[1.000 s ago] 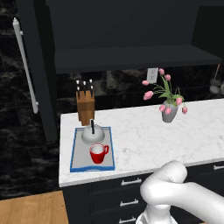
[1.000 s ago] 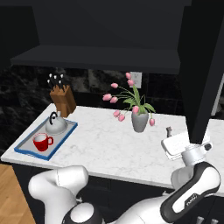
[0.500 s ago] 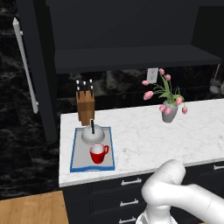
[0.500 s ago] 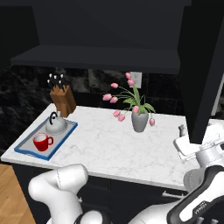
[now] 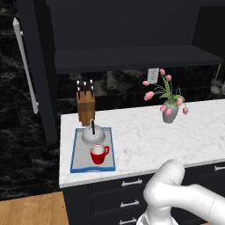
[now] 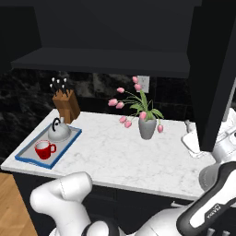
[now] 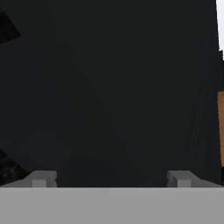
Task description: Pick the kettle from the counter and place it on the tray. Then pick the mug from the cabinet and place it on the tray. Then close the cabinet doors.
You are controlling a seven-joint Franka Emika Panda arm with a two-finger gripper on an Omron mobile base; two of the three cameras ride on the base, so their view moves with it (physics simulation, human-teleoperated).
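The silver-grey kettle [image 5: 92, 135] [image 6: 59, 131] and the red mug [image 5: 99, 154] [image 6: 44, 150] stand together on the blue-rimmed tray [image 5: 73, 154] [image 6: 51, 164] at the left end of the white marble counter [image 5: 140, 136] [image 6: 115, 154]. The cabinet [image 5: 132, 57] [image 6: 106, 62] stands with its doors swung out: the left door [image 5: 39, 66] and the right door [image 6: 214, 69]. My gripper [image 6: 190, 138] [image 7: 111, 179] sits at the right door's lower edge, partly hidden by it. It is open and empty, with its fingertips [image 7: 41, 179] wide apart against a dark panel.
A wooden knife block [image 5: 85, 107] [image 6: 66, 103] stands behind the tray. A grey vase of pink flowers [image 5: 170, 110] [image 6: 147, 126] sits mid-counter. Dark drawers [image 5: 127, 193] with silver handles run below the counter. The left door's long silver handle [image 5: 25, 66] juts out.
My hand has swung right and slightly up, going partly behind the right door's edge. Kettle, mug and tray have not moved.
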